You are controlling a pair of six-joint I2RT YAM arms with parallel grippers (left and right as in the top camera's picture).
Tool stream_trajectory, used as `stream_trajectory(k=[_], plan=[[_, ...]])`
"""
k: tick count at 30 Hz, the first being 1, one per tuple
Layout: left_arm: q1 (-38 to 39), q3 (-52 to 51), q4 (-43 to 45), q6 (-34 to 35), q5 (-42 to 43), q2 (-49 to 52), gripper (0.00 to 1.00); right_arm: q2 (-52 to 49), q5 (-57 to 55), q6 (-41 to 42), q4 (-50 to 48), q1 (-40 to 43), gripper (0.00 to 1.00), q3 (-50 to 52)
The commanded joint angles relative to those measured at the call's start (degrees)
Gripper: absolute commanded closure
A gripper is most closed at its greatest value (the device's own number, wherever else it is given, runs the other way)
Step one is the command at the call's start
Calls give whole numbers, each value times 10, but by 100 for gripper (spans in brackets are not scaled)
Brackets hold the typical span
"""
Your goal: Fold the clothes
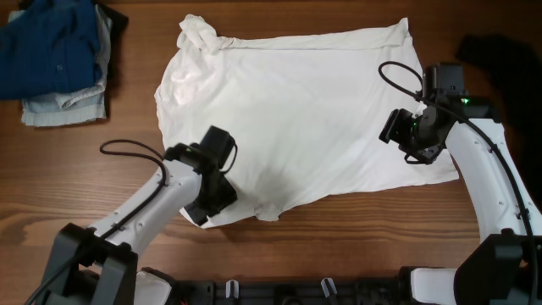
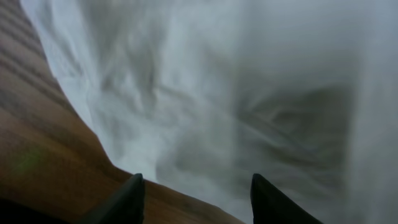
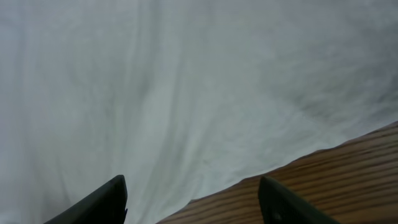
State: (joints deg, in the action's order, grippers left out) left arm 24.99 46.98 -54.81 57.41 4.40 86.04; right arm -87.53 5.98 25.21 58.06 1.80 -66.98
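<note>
- In the middle of the table (image 1: 339, 246), the white T-shirt (image 1: 296, 110) lies spread almost flat, so you have long, free edges to take hold of. No print shows on the side facing up.
- At its near-left hem, your left arm (image 1: 157, 199) has its jaws standing apart. The left wrist view shows the cloth edge running between the two tips, with nothing pinched.
- At the shirt's right edge, your right arm (image 1: 478, 169) holds its jaws apart too, well above the line where cloth meets wood.
- I judge you have the arms at these two edges so that the shirt can be lifted evenly and carried across in one fold.
- The fabric looks like thin, soft knit with shallow wrinkles. Expect it to sag and drape once raised.
- The sleeve (image 1: 199, 36) at the far-left corner is bunched into a lump, which would spoil a clean fold unless you smooth it.
- A black garment (image 1: 495, 55) lies at the far right, and a stack of folded clothes (image 1: 55, 59), blue on top, sits at the far left.
</note>
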Motion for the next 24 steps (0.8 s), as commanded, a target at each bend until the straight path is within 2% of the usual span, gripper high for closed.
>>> stream_trajectory(k=[1,11,13,14,16,17,20,22,24], plan=[[35,-42,29,89,-10,0,51,3,7,-13,-8,-1,32,0],[59,-80,124,96,-44,36,55,3,7,-13,-13,-1,32,0],[59,-82,124,95,-56,50,60,3,7,-13,-13,-1,32,0],[59,-82,124,95,-56,58,67,3,7,-17,-13,-1,32,0],[59,-82,124,95,-54,74,92,3,7,-20,-13,-1,32,0],[59,-82,123,95,-53,78,96,3,7,-23,-13,-1,32,0],[55,-80,106,71,-48,75,96,3,7,-28,-13,-1,33,0],[45,-70,63,68,-35,64,96,3,7,-27,-13,-1,34,0],[32,-46,-2,37,-18,43,96,3,7,-28,-12,-1,34,0]])
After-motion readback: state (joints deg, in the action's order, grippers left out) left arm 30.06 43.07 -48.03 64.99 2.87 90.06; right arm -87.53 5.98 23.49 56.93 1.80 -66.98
